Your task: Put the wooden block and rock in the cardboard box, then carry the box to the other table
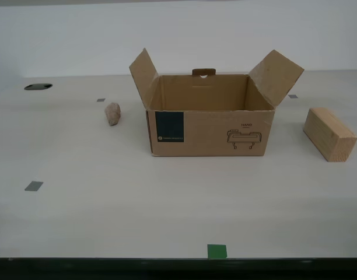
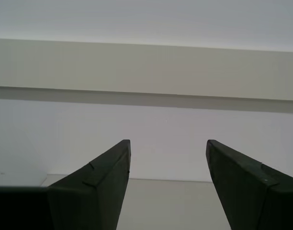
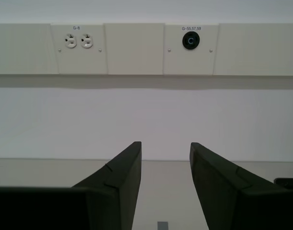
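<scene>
**Box open, block and rock outside it**

On the off-white surface point(image 1: 167, 204) the box point(image 1: 210, 131) is sitting upright at the middle, its side flaps standing open and its teal label and line drawing facing the camera. The rock point(image 1: 112, 114) is lying just left of the box in the exterior view, apart from it. The block point(image 1: 329, 133) is resting to the box's right, also clear of it. A green tape square point(image 1: 217, 251) is showing at the near edge. My first pincer point(image 3: 165, 153) is hanging partly open and holding nothing, facing a wall with outlets point(image 3: 79, 41). My second pincer point(image 2: 168, 148) is gaping wider, likewise holding nothing.
</scene>
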{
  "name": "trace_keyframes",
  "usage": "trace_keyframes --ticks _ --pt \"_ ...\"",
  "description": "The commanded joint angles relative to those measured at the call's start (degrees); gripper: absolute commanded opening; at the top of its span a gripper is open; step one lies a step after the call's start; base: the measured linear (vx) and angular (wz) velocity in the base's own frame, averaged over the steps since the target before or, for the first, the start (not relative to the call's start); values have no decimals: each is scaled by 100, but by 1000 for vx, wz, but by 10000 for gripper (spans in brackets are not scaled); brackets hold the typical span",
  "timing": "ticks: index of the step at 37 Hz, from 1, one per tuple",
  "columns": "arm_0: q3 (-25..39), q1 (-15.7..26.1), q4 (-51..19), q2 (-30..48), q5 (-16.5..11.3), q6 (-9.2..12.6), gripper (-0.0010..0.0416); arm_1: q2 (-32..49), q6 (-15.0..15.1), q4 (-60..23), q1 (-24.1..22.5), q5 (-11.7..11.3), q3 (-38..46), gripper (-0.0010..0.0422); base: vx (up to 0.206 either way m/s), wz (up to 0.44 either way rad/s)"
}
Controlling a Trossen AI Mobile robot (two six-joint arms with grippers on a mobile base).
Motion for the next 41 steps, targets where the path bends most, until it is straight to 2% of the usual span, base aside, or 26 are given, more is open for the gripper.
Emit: trace_keyframes --ticks 1,13,20,25,27,41 --pt "4 0 20 0 2 -2 184 0 -37 11 0 -2 4 249 0 0" --pt "4 0 15 0 2 -2 338 0 -59 11 0 -2 2 336 0 0" --pt "4 0 11 0 2 -2 406 0 -103 11 0 -2 2 377 0 0" --pt "4 0 9 0 2 -4 383 0 -103 9 0 -2 4 404 0 0" --pt "4 0 9 0 2 -4 380 0 -103 9 0 -2 2 397 0 0" --pt "4 0 7 0 2 -2 396 0 -98 -13 0 -2 2 401 0 0"
